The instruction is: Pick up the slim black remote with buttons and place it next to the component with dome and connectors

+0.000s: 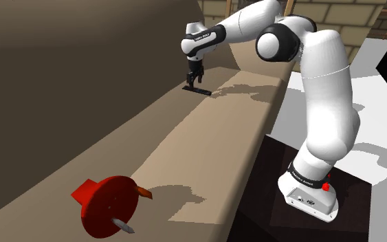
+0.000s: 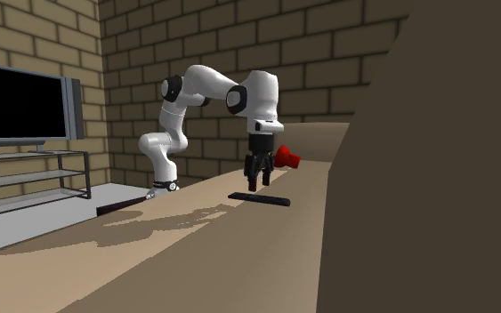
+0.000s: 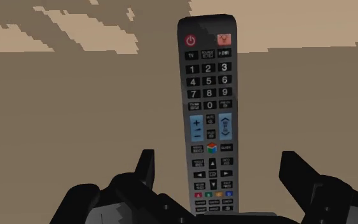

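Note:
A slim black remote (image 3: 209, 114) with rows of buttons lies flat on the tan ledge (image 1: 205, 144). It also appears as a thin dark bar in the shoulder view, remote (image 1: 198, 90), and in the second exterior view, remote (image 2: 259, 198). My black gripper (image 3: 220, 170) hangs just above the middle of it, open, the fingers standing apart on either side without touching it. The gripper (image 1: 195, 75) points straight down; in the second exterior view the gripper (image 2: 257, 177) hovers over the remote's middle. The red domed component (image 1: 109, 203) with connectors lies far along the ledge, seen small as the red component (image 2: 286, 158).
The ledge runs between a tall brown back wall (image 1: 61, 82) and a drop to the floor by the robot stand (image 1: 308, 199). A television (image 2: 21, 102) on a metal rack (image 2: 35, 178) stands by the brick wall. Bare ledge surface lies between remote and component.

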Robot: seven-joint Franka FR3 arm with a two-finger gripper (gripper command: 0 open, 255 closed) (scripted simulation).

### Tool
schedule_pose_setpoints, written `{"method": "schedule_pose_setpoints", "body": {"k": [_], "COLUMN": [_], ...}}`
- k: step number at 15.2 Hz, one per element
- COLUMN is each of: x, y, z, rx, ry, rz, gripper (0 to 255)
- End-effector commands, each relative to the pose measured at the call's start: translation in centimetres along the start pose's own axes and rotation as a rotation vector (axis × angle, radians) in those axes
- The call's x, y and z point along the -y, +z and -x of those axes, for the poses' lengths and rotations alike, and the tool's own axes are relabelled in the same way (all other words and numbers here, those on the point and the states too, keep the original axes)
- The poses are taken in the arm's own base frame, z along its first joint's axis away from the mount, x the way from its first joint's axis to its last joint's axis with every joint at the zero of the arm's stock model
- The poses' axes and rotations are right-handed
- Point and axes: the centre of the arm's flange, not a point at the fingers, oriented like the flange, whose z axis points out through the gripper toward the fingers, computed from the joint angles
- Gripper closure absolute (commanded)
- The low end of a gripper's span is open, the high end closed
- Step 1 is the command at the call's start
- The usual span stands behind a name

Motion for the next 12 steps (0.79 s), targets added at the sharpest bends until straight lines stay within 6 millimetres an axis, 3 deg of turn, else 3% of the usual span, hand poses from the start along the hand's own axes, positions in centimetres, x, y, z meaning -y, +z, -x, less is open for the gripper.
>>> {"method": "schedule_pose_setpoints", "body": {"k": [1, 4, 12], "x": [0.0, 0.0, 0.0], "y": [1.1, 2.9, 2.9], "z": [-0.1, -0.1, -0.1], "rx": [0.0, 0.0, 0.0], "ry": [-0.001, -0.001, -0.001], "rz": [0.001, 0.001, 0.001], "gripper": [0, 0, 0]}}
